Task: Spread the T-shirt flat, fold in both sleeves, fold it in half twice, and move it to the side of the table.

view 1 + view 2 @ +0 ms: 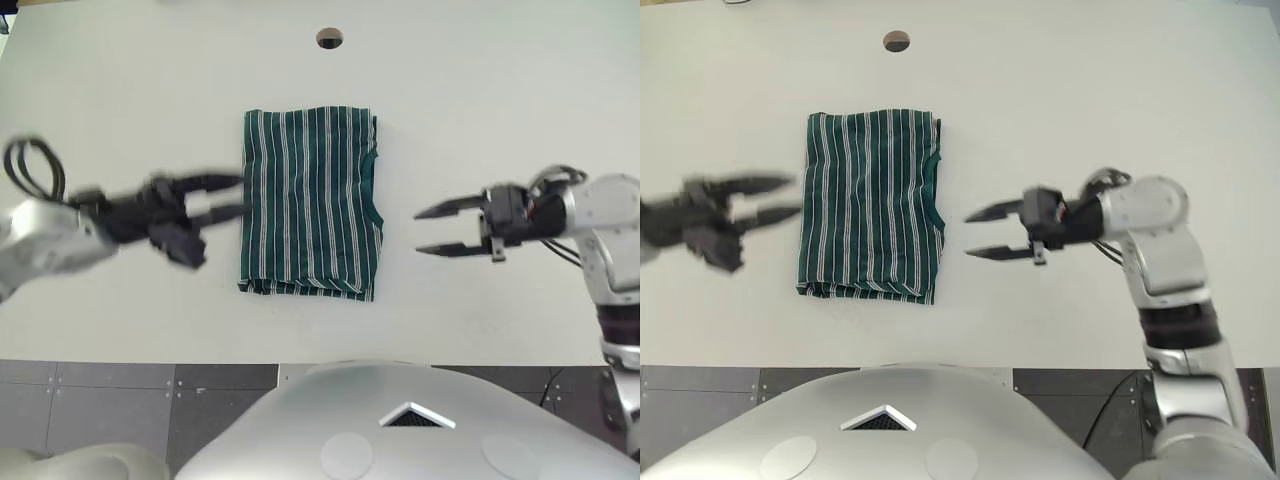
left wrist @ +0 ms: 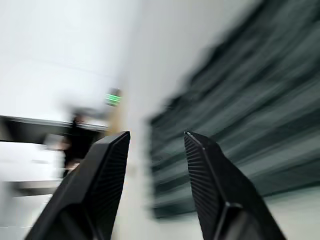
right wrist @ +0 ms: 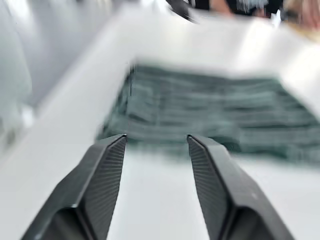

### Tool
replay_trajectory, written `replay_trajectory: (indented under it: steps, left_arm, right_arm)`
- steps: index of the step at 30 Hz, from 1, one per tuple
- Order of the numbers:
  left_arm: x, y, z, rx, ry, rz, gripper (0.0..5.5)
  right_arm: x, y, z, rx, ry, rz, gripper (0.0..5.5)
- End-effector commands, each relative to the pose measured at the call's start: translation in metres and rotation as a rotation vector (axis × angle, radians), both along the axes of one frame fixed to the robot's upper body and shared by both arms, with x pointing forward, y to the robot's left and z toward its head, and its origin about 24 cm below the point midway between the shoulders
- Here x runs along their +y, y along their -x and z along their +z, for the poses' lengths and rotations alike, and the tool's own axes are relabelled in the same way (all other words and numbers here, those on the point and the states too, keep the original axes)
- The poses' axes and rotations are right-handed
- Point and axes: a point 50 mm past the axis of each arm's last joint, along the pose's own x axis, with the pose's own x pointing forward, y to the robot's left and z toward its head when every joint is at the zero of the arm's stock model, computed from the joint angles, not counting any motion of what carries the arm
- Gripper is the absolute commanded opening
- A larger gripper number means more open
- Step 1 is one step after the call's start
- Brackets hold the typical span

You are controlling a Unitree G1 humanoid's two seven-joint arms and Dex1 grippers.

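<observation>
The T-shirt [image 1: 312, 202], dark green with thin white stripes, lies folded into a neat rectangle in the middle of the white table [image 1: 480, 120]. My left gripper [image 1: 238, 196] is open, its fingertips right at the shirt's left edge, with nothing between them. My right gripper [image 1: 420, 231] is open too, a short way off the shirt's right edge, holding nothing. The striped cloth [image 2: 240, 115] lies beyond the left fingers in the left wrist view. The right wrist view shows the folded shirt [image 3: 215, 115] ahead of the open right gripper [image 3: 156, 138].
A small round hole [image 1: 329, 39] is set in the table behind the shirt. Bare tabletop stretches to both sides of the shirt and toward the front edge [image 1: 200, 362], beyond which the floor shows.
</observation>
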Motion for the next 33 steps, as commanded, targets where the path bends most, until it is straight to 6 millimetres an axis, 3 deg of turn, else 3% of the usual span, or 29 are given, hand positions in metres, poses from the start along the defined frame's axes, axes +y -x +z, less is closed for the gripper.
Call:
replay_trajectory:
  steps: [1, 5, 9, 21, 30, 33]
  left_arm:
    - [0.029, 0.043, -0.009, 0.256, -0.222, 0.059, 2.72]
    - [0.034, 0.04, -0.026, 0.223, -0.303, 0.044, 3.32]
    - [0.025, 0.031, -0.044, 0.162, -0.271, 0.038, 3.32]
    - [0.015, 0.033, -0.075, 0.166, -0.223, -0.026, 3.32]
    - [0.0, 0.026, -0.078, 0.162, -0.188, -0.051, 3.32]
    - [-0.004, 0.026, -0.078, 0.167, -0.178, -0.057, 2.89]
  right_arm:
    - [-0.014, 0.021, -0.018, -0.29, 0.16, 0.134, 3.05]
    - [0.006, 0.023, -0.038, -0.478, 0.186, 0.246, 3.63]
    - [0.023, 0.021, -0.057, -0.585, 0.188, 0.32, 3.63]
    - [0.06, 0.026, -0.085, -0.594, 0.177, 0.443, 3.63]
    - [0.07, 0.029, -0.097, -0.563, 0.179, 0.464, 3.63]
    - [0.071, 0.031, -0.099, -0.548, 0.175, 0.465, 3.28]
